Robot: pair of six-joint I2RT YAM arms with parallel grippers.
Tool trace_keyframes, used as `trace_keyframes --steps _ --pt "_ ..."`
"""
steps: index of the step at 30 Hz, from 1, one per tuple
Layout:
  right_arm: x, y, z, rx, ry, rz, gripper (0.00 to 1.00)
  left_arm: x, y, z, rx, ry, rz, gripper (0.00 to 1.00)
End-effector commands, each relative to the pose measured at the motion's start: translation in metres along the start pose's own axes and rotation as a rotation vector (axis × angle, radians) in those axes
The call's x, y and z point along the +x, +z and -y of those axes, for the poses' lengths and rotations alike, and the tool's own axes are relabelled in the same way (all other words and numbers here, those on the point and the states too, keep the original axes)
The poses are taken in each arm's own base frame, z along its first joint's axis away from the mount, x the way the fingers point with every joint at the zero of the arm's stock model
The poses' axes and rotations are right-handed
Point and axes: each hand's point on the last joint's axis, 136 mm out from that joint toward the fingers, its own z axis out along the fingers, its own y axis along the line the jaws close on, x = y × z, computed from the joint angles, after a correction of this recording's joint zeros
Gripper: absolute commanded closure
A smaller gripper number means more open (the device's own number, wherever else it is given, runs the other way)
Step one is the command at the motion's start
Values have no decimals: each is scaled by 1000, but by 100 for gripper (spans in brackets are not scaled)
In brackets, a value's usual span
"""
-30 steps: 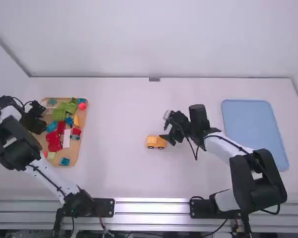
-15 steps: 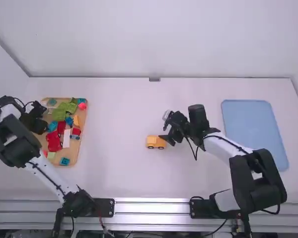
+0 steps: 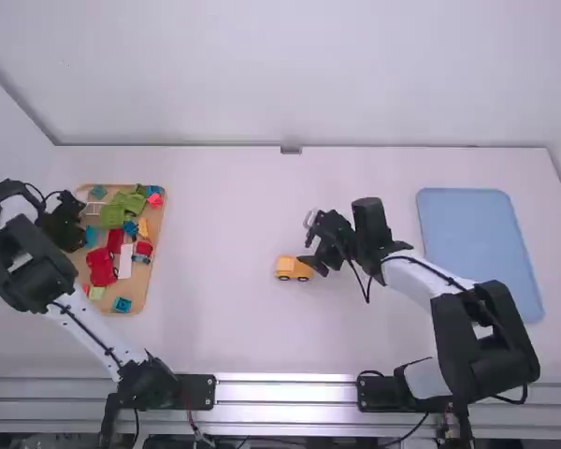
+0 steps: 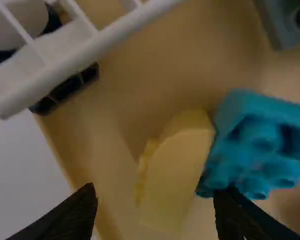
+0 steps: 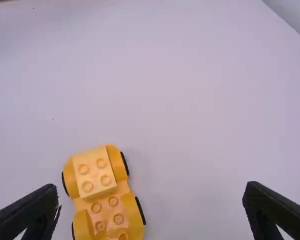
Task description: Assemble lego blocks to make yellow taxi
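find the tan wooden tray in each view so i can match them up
High view: tan wooden tray, on the table's left side.
Left wrist view: beneath the pale yellow curved block and teal studded brick.
Right wrist view: probably the brown strip at the border, beyond the yellow toy car.
Shared landmark: the white table.

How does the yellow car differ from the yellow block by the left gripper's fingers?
The yellow car has black wheels, while the yellow block shows none. The car's studs face up; the block lies with a smooth face up and bumps along one side. The car stands on the white table, the block on the wooden tray. Both are yellow.
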Motion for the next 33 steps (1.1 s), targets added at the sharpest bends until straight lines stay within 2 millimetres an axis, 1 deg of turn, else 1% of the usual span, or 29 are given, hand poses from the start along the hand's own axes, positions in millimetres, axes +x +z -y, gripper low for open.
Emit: trace_keyframes --steps 1,3,4,6,9,12,16,17,18,20,22,23,24,25,27,28,32,33 --pt "-9 -3 1 5 -16 21 1 6 6 0 23 0 -10 34" --pt "-9 -3 3 9 -16 21 2 3 6 3 34 3 8 30" --pt "-10 -4 5 15 -10 26 2 -1 6 5 48 -4 30 25" --pt "-11 -4 6 19 2 31 2 -6 5 11 66 3 43 20" --pt "-12 -4 6 21 -4 34 2 -8 4 9 54 -11 36 18" --pt "-13 -4 6 22 -6 36 2 -10 -3 2 42 -60 45 17" --pt "-13 -4 6 22 -5 36 2 -18 -16 -6 29 -133 55 17" --pt "-13 -4 6 22 -6 36 2 -19 -22 -6 40 -140 57 17" --pt "-13 -4 6 22 -6 36 2 -19 -23 -6 44 -141 58 17" --pt "-13 -4 6 22 -6 36 2 -25 -32 -3 68 -139 70 17" --pt "-13 -4 6 21 -5 36 2 -25 -38 -4 69 -149 63 18" --pt "-13 -4 6 22 -6 36 2 -20 -39 -9 50 -175 47 20" --pt "-13 -4 6 22 -5 36 2 -20 -39 -10 47 -179 44 21" --pt "-13 -4 6 21 -5 36 2 -18 -38 -13 33 -189 31 29" --pt "-12 -4 6 20 -4 34 2 -17 -34 -13 19 -197 22 36" --pt "-12 -4 6 20 -3 33 1 -17 -32 -13 19 -196 24 38" --pt "-11 -4 5 18 -1 31 2 -14 -21 -10 16 -192 26 37" --pt "-12 -4 5 18 -1 31 2 -15 -17 -8 16 -193 27 38"
